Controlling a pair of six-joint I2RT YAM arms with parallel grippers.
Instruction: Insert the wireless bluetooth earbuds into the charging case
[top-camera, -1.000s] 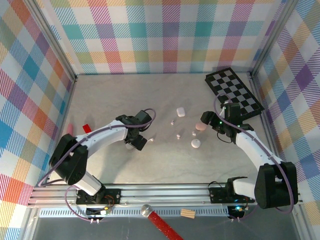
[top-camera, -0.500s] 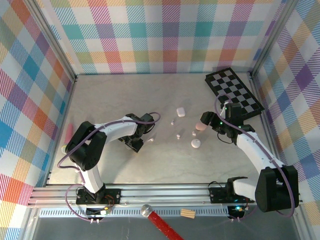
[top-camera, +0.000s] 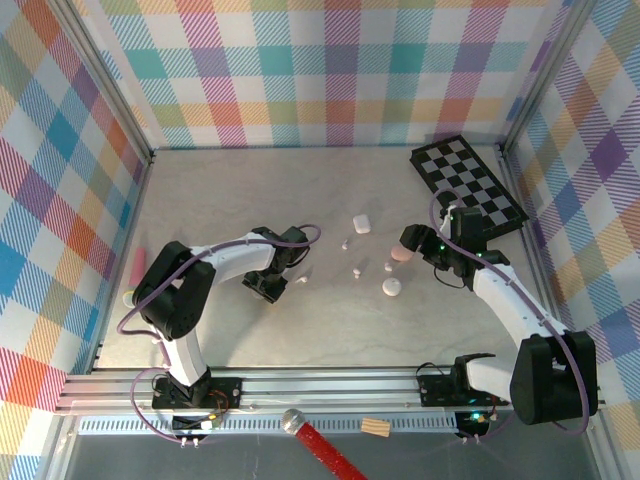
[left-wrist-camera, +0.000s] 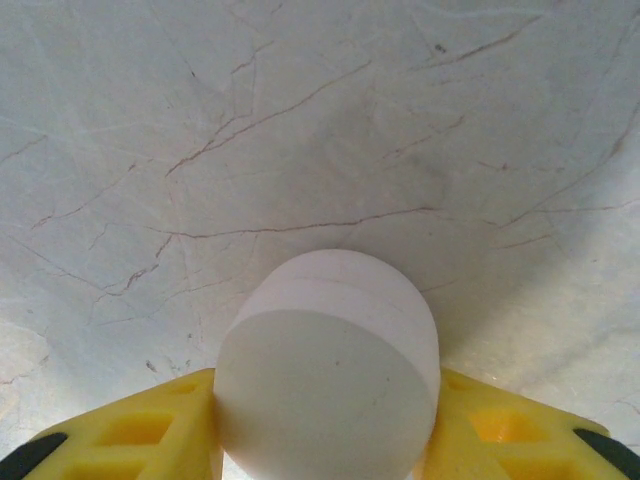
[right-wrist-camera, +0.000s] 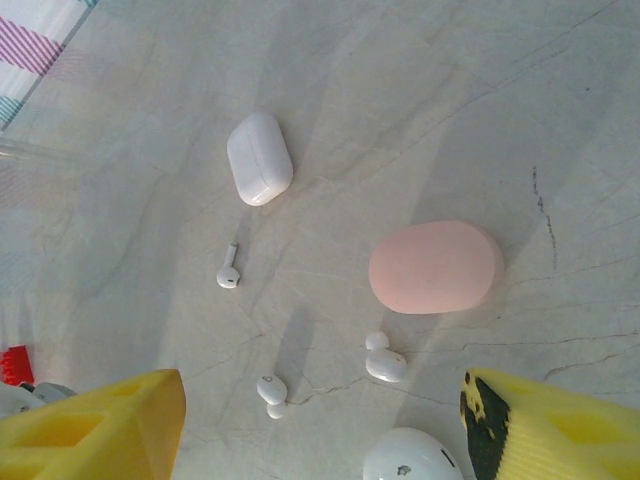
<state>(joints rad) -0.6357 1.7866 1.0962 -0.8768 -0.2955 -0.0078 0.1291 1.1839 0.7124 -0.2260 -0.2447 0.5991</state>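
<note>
My left gripper (left-wrist-camera: 327, 425) is shut on a round white charging case (left-wrist-camera: 330, 370), held just above the marble table top; in the top view that gripper (top-camera: 268, 285) sits left of centre. A small white bud (top-camera: 302, 277) lies just right of it. My right gripper (right-wrist-camera: 320, 430) hangs open over a pink case (right-wrist-camera: 435, 266), an oblong white case (right-wrist-camera: 259, 158), a domed white case (right-wrist-camera: 415, 458) and three white earbuds: one stemmed (right-wrist-camera: 228, 272), two stubby (right-wrist-camera: 271, 393) (right-wrist-camera: 384, 361). From above, the right gripper (top-camera: 420, 245) is beside the pink case (top-camera: 402, 254).
A black-and-white checkerboard (top-camera: 468, 185) lies at the back right. A pink stick (top-camera: 137, 265) rests by the left wall. A red-handled tool (top-camera: 320, 448) and a small wooden block (top-camera: 376, 427) lie in front of the rail. Plaid walls enclose the table.
The left arm's elbow has swung out to the left and its gripper has shifted slightly down and closed on the white case. The right arm has barely moved.
</note>
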